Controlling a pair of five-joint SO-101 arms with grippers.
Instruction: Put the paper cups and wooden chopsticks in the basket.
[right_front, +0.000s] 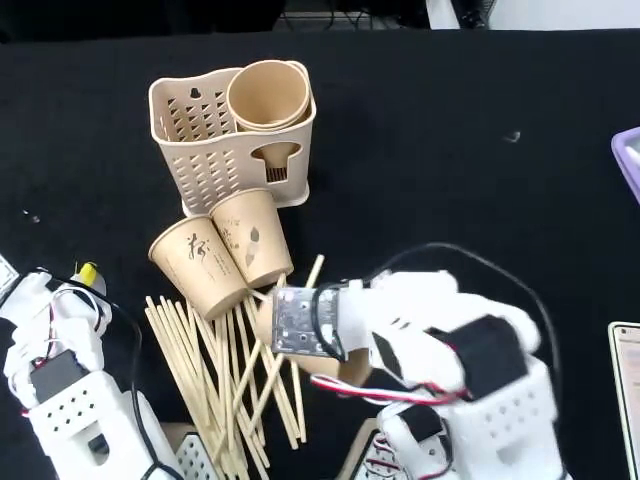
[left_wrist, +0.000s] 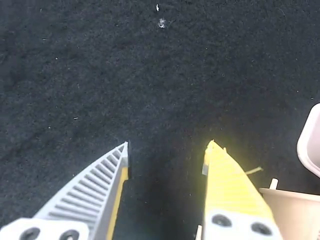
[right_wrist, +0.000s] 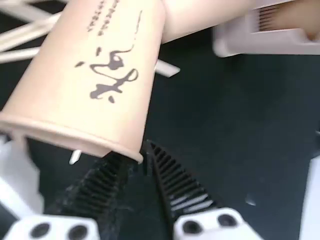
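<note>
Beige perforated plastic forms the basket, which stands upright on the far part of the black surface and is split into two compartments. In the compartment on the right arm's side we see nested cups, tan paper, mouths up, their rims above the basket wall.

Just in front of the basket two more paper cups lie on their sides, touching along their length. The script cup bears dark brush-stroke writing that we cannot make out. The leaf cup carries a small leaf-like mark. Their near ends rest at the edge of the chopsticks, pale wooden sticks fanned and crossed on the surface between the two arms.

The right arm lies over the right side of that pile. In its wrist view the right pincer meets the rim of a gripped cup, which bears the same brush writing. One of the black ridged fingers lies against the outer wall and the other tip goes behind the rim, so the pincer is clamped on that rim. In the high view we cannot tell which cup this is.

The left pincer hangs over bare cloth, its grey and yellow fingers well apart with nothing between them.

A purple-edged object sits at the side of the surface.
</note>
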